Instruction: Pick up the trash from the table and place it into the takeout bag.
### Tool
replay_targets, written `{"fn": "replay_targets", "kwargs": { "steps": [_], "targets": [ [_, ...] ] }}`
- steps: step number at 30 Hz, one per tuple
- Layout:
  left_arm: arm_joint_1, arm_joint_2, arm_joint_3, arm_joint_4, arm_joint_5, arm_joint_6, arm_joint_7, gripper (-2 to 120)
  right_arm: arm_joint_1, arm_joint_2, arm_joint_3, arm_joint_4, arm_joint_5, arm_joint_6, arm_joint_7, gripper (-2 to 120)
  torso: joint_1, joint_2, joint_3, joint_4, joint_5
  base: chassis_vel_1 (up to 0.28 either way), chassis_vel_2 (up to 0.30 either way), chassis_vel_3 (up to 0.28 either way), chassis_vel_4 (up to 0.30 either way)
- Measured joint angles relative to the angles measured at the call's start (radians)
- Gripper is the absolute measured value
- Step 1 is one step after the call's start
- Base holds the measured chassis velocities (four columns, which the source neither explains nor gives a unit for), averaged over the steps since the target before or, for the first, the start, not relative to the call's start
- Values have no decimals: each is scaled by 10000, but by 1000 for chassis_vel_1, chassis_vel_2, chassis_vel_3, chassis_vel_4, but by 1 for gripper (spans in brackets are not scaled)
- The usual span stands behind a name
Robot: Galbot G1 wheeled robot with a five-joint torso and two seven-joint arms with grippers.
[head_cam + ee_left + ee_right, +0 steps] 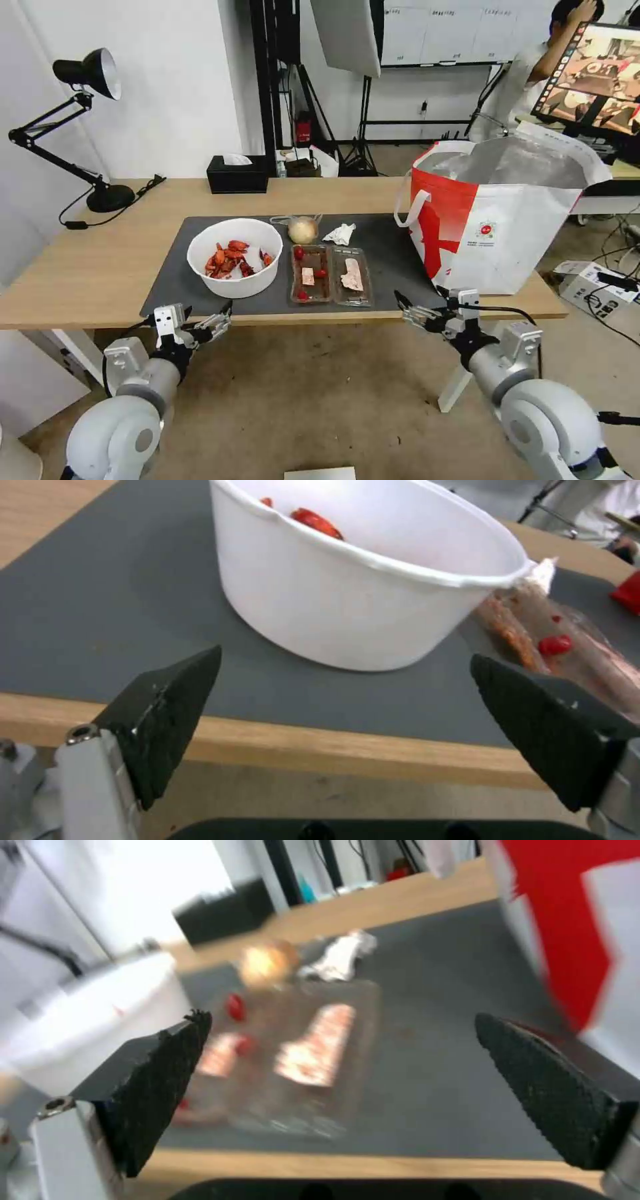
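Both my left claw (208, 319) and right claw (415, 308) hang spread wide at the table edge (87, 273), so I'd approach the white round bowl of red crayfish shells (235, 257) level, gripping its rim squarely.

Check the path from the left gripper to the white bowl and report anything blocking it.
Nothing visible blocks it. The left gripper hangs open off the table's near edge, and bare grey mat lies between it and the white bowl. The clear tray sits beside the bowl, off that line.
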Motion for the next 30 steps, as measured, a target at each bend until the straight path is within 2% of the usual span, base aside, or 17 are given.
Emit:
{"fn": "replay_targets", "kwargs": {
  "steps": [3,4,6,7,9,13,15,19,21,30],
  "targets": [
    [195,-44,-80,-35,77,-160,319,100,438,366,-642,127,2306,361,1629,100,0,0,0,2,-3,0,0,0,0],
    [195,-44,-80,-35,77,-160,319,100,438,366,-642,127,2306,361,1629,100,0,0,0,2,-3,0,0,0,0],
    [270,-37,-166,-115,71,-280,434,100,689,670,-1026,194,4027,609,3020,100,-1,0,0,2,-3,0,0,0,0],
    [270,-37,-166,-115,71,-280,434,100,689,670,-1026,194,4027,609,3020,100,-1,0,0,2,-3,0,0,0,0],
    [288,13,-246,-166,58,-320,456,100,806,927,-1218,218,5278,827,3801,100,0,0,0,1,-2,0,0,0,0],
    [310,64,-327,-201,58,-297,435,100,887,1182,-1385,215,6193,1068,4426,100,0,0,0,1,-1,0,0,0,0],
    [438,104,-447,-237,58,-233,349,100,955,1733,-1743,16,7107,1553,5128,100,-1,0,0,1,-2,0,0,0,0],
    [495,98,-474,-264,58,-229,331,100,985,1948,-1898,-110,7196,1711,5252,100,-1,1,0,1,-2,0,0,0,0],
    [546,76,-500,-303,62,-224,302,100,1133,2315,-2102,-377,7178,1901,5312,100,0,0,0,1,-2,0,0,0,0],
    [642,95,-598,-322,77,-204,272,100,1694,2797,-2254,-944,7147,2002,5526,100,-1,0,0,1,-1,0,0,0,0]
  ]
}}
